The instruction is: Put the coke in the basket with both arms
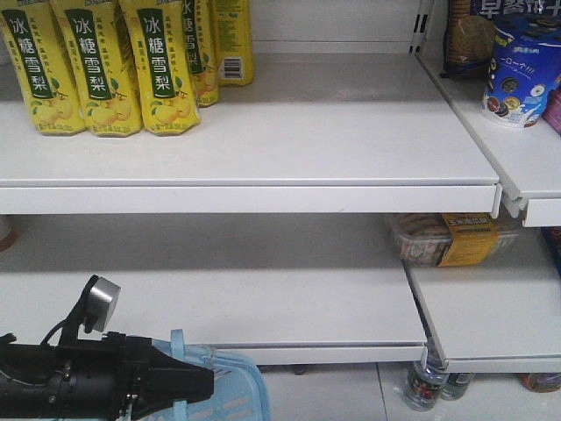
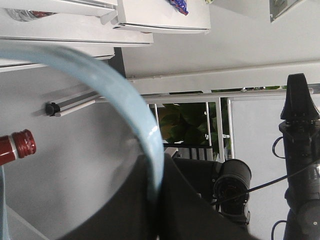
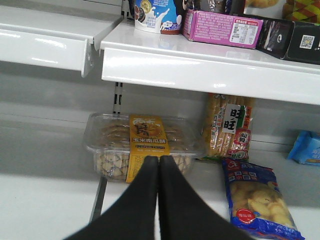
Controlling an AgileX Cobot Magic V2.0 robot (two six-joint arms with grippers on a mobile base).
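Coke (image 2: 17, 146) and basket (image 2: 127, 102), white shelves (image 1: 263, 158)

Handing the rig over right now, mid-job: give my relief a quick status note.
Left gripper: shut on the basket handle, so it carries the basket.
Right gripper: shut, empty, pointing at a clear cookie box on the lower shelf.
Coke: only its capped end shows, at the left wrist view's edge; whether it lies inside the basket cannot be told.
Left: confirm the coke is in.
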